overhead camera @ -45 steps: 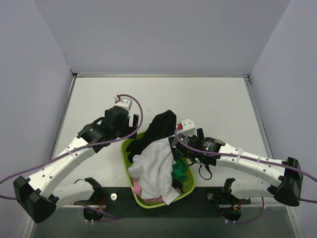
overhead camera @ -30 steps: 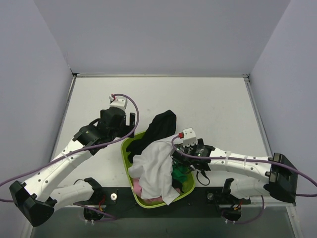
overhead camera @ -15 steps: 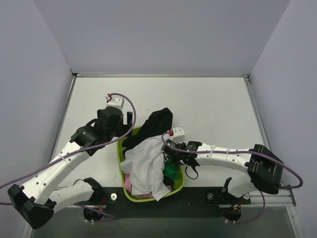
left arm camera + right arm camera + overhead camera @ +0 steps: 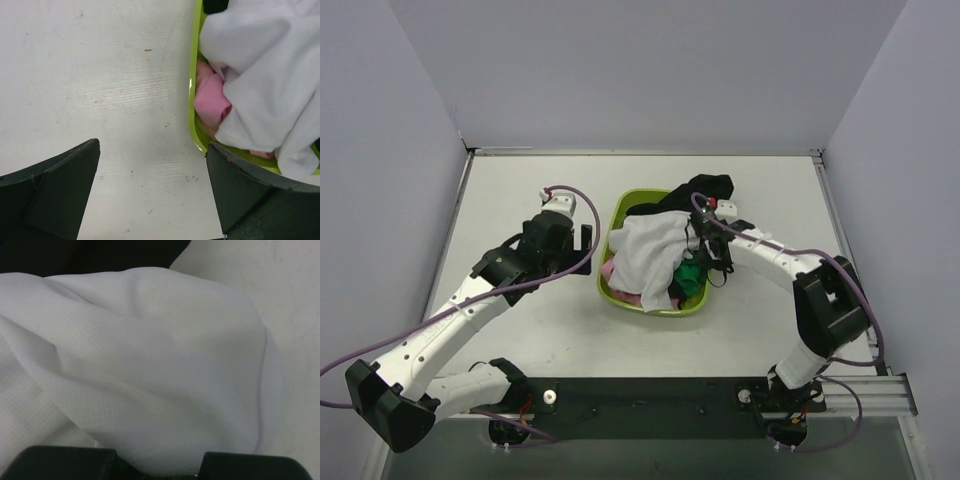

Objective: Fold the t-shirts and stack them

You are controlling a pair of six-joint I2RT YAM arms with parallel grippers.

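The white t-shirt (image 4: 645, 255) lies heaped on top of the lime green basket (image 4: 650, 309), now in the middle of the table. A black t-shirt (image 4: 705, 190) hangs over the far rim. A green one (image 4: 692, 276) and a pink one (image 4: 617, 271) show underneath. My right gripper (image 4: 698, 245) is at the basket's right side, its fingers apart; the white t-shirt (image 4: 150, 365) lies loose in front of them. My left gripper (image 4: 584, 238) hovers open over bare table (image 4: 152, 190), just left of the basket rim (image 4: 191, 100), pink cloth (image 4: 212, 97) beside it.
Grey walls close the table at the left, back and right. Bare tabletop (image 4: 520, 200) lies left and behind the basket, and a strip (image 4: 770, 200) to its right. The arm bases and a black rail (image 4: 650, 400) line the near edge.
The right gripper went into the basket and moved it along. The basket with its shirts slid from the near edge up to mid-table. The left arm barely moved.
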